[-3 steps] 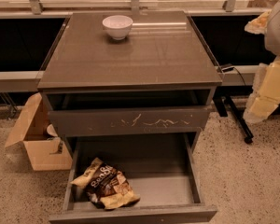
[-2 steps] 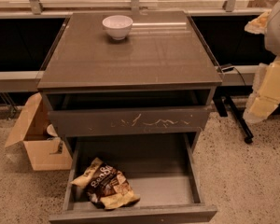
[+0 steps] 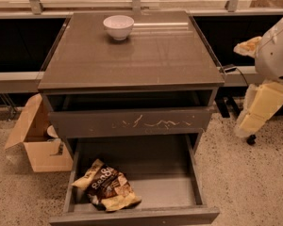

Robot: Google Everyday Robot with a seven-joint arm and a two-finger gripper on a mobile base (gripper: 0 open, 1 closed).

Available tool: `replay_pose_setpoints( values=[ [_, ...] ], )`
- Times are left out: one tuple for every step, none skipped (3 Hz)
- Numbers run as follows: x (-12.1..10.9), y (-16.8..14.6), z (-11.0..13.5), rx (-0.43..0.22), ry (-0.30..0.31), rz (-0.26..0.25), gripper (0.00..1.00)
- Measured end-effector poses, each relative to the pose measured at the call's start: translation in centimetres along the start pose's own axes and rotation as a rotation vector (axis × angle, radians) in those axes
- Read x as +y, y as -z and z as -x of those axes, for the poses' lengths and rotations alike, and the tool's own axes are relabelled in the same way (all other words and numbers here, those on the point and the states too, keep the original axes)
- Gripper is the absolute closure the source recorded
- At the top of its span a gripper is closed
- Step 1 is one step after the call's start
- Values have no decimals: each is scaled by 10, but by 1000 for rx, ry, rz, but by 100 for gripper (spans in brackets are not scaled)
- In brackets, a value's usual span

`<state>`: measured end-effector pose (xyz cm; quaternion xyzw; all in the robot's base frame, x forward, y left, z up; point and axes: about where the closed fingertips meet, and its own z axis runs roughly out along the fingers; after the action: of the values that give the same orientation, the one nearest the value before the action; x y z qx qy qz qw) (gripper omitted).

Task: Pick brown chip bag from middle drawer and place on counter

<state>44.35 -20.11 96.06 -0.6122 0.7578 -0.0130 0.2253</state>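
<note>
The brown chip bag (image 3: pixel 106 186) lies crumpled in the front left part of the open middle drawer (image 3: pixel 166 193), which is pulled out at the bottom of the grey cabinet. The counter (image 3: pixel 151 60) is the cabinet's glossy top. My gripper (image 3: pixel 260 111) hangs at the right edge of the camera view, beside the cabinet and higher than its top. It is far from the bag and touches nothing.
A white bowl (image 3: pixel 118 26) stands at the back of the counter. The drawer with pale scratches (image 3: pixel 132 122) sits above the open one. An open cardboard box (image 3: pixel 37 142) stands on the speckled floor to the left. A window ledge (image 3: pixel 132 4) runs behind.
</note>
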Motion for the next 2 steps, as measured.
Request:
replay_pose_setpoints(
  values=[
    [6,-33,-4,-82,-4,39,0],
    [14,-62,-6,-181,-35,45,0]
  ],
)
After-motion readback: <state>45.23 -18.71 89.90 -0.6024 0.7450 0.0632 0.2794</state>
